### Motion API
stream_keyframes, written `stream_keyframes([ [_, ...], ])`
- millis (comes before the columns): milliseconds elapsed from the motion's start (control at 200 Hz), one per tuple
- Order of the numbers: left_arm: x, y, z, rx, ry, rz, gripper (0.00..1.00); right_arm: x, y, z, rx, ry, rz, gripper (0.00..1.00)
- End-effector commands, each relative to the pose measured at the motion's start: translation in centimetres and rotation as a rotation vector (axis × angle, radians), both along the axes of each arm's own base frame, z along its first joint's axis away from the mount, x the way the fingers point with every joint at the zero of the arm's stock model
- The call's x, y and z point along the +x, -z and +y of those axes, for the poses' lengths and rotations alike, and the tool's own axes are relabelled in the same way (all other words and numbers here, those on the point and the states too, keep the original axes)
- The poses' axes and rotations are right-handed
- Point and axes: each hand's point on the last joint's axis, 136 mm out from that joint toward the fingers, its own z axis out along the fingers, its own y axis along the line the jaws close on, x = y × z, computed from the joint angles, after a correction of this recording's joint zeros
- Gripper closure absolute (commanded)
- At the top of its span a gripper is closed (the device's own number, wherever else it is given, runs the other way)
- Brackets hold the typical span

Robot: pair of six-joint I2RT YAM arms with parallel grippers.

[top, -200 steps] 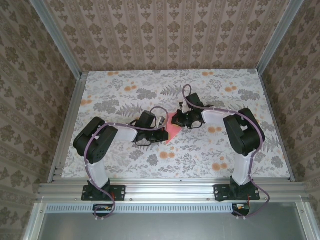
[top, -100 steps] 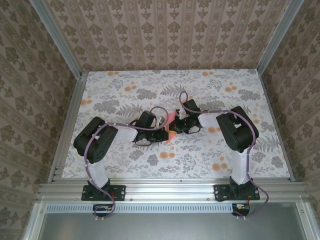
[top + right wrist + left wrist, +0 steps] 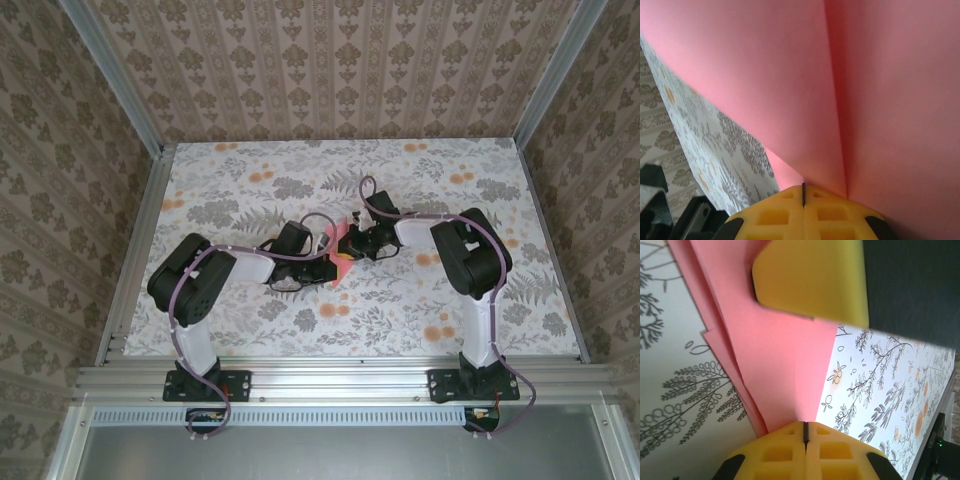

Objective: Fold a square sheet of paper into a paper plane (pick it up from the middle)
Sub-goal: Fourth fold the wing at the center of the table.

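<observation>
Left arm [image 3: 250, 266] stretched low toward middle of table [image 3: 450, 190], forearm nearly flat. Right arm [image 3: 470, 255] elbow bent sharp, wrist doubled back leftward to same spot. Tips pretty much nose to nose.

Left gripper [image 3: 805, 427]: fingers pressed fully together, pinching narrow end of pink paper [image 3: 785, 355]. Right gripper [image 3: 803, 189]: also clamped tight, paper's crease running straight into its seam.

Paper sits at table centre between both tips. Partly folded, several layered edges stacked along one side, one long straight crease. More layered wedge than flat square, tbh.
</observation>
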Motion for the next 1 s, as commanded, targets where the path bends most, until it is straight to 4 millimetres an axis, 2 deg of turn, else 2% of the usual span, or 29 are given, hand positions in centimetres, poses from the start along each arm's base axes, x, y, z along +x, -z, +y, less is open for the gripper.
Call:
stream_keyframes([
  [0, -4.8, 6.8, 4.8, 0.238, -0.027, 0.22, 1.0, 2.3, 1.7, -2.1, -0.102, 0.07, -0.014, 0.94],
  [255, -5.3, 7.3, 5.1, 0.251, -0.021, 0.23, 1.0, 4.1, 1.8, -2.4, -0.116, 0.071, -0.013, 0.93],
  [390, -5.5, 7.5, 5.2, 0.261, -0.021, 0.237, 1.0, 5.1, 1.1, -2.6, -0.11, 0.081, -0.029, 0.93],
  [590, -5.2, 7.3, 5.0, 0.25, -0.023, 0.232, 1.0, 5.4, 0.8, -2.4, -0.105, 0.072, -0.025, 0.93],
  [690, -4.4, 5.2, 4.2, 0.2, -0.027, 0.182, 1.0, 4.4, 1.3, -2.9, -0.129, 0.072, -0.007, 0.94],
  [915, -1.4, -4.0, 2.5, 0.07, -0.048, -0.025, 1.0, 1.7, 1.1, -3.1, -0.129, 0.094, 0.02, 0.94],
  [995, -0.8, -6.2, 2.7, 0.066, -0.073, -0.076, 1.0, 1.0, 0.5, -3.0, -0.117, 0.12, 0.019, 0.94],
])
